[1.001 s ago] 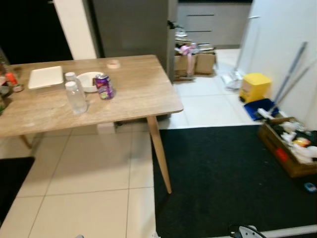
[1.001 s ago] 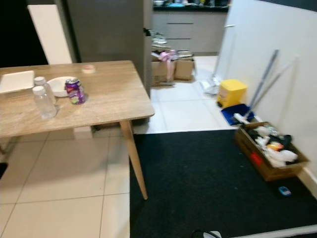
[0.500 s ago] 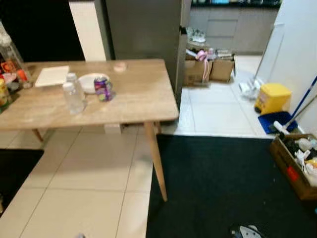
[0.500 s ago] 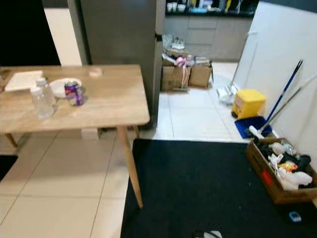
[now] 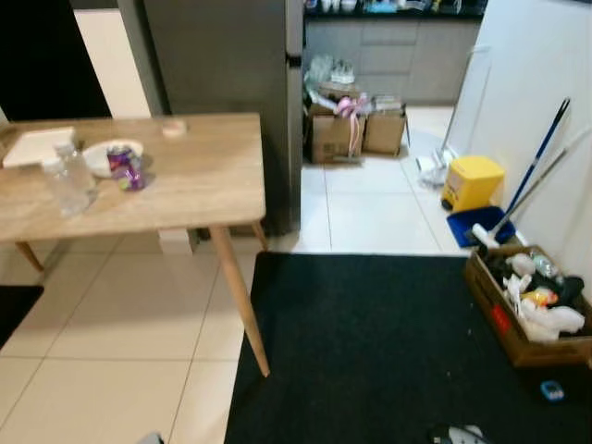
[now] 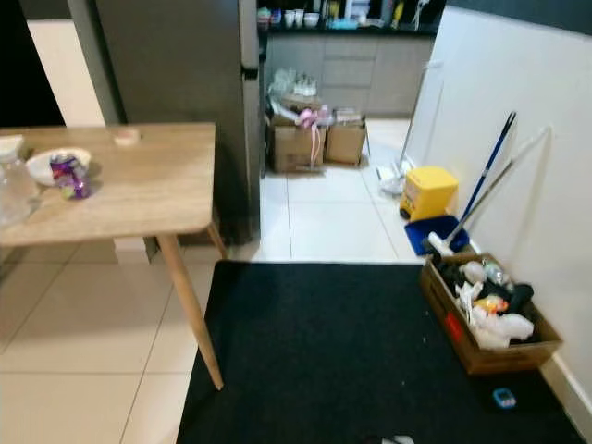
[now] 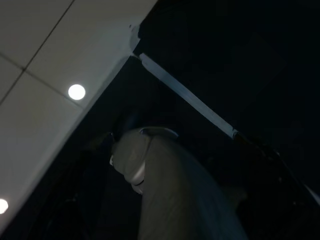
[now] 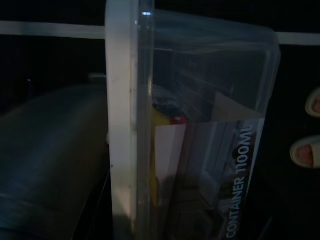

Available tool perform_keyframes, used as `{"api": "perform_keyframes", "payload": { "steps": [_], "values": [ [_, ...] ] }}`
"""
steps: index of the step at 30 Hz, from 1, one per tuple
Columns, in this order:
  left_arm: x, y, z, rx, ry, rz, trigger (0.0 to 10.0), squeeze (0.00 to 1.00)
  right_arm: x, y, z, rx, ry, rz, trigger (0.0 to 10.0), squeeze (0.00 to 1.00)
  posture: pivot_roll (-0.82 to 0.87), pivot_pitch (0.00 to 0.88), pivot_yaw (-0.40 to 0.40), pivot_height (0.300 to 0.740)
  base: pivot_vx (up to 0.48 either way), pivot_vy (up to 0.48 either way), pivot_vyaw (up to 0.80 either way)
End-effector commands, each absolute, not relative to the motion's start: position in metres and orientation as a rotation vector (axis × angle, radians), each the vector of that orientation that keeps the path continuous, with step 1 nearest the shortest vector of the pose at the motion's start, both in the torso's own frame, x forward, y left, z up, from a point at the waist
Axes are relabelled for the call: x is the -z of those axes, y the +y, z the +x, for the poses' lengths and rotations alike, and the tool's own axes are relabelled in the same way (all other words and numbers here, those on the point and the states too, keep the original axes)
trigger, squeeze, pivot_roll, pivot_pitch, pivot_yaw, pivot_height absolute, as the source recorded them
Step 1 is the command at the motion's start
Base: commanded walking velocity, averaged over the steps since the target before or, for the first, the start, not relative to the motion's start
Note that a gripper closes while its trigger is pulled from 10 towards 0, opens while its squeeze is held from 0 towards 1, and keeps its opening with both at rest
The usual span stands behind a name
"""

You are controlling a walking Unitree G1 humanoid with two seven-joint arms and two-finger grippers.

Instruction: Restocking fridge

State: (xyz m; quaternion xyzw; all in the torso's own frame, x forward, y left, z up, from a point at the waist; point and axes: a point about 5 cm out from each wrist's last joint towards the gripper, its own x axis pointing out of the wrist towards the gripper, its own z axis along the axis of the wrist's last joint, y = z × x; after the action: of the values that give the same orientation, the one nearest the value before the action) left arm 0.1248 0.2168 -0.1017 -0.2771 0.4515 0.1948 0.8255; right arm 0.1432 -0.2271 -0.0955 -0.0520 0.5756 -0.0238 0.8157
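Carrying a clear plastic container (image 8: 200,135) that fills the right wrist view, its label reading "CONTAINER 1100ML", the robot faces a tall grey fridge (image 5: 222,55) at eleven o'clock, door closed. Whether the right fingers are clenched on the container cannot be told; the left arm hangs idle in shadow, its fingers' state likewise unclear. At ten o'clock a wooden desk (image 5: 194,176) carries a purple can (image 5: 123,167), water bottles (image 5: 67,178) and a white plate (image 5: 104,153). Doing this well probably means passing the desk's near corner by way of the black rug (image 5: 388,342), keeping the container level, and stopping square to the door.
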Motion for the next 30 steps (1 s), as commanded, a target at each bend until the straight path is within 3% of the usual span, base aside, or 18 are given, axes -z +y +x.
{"api": "perform_keyframes", "payload": {
  "steps": [1,11,30],
  "values": [
    [0.1021,0.2157,0.1247,-0.422,0.964,-0.589,10.0,0.00,0.0938,-0.2287,0.1468,0.059,1.211,-0.106,10.0,0.00,-0.05,0.000,0.023,0.740,0.000,0.000,0.00],
    [0.1015,0.2154,0.1268,-0.427,0.956,-0.591,10.0,0.00,0.0939,-0.2280,0.1468,0.052,1.211,-0.108,10.0,0.00,-0.05,0.000,0.023,0.740,0.000,0.000,0.00],
    [0.1000,0.2123,0.1327,-0.424,0.937,-0.601,10.0,0.00,0.0944,-0.2278,0.1456,0.038,1.225,-0.120,10.0,0.00,-0.05,0.000,0.020,0.740,0.000,0.000,-0.74]
  ]
}}
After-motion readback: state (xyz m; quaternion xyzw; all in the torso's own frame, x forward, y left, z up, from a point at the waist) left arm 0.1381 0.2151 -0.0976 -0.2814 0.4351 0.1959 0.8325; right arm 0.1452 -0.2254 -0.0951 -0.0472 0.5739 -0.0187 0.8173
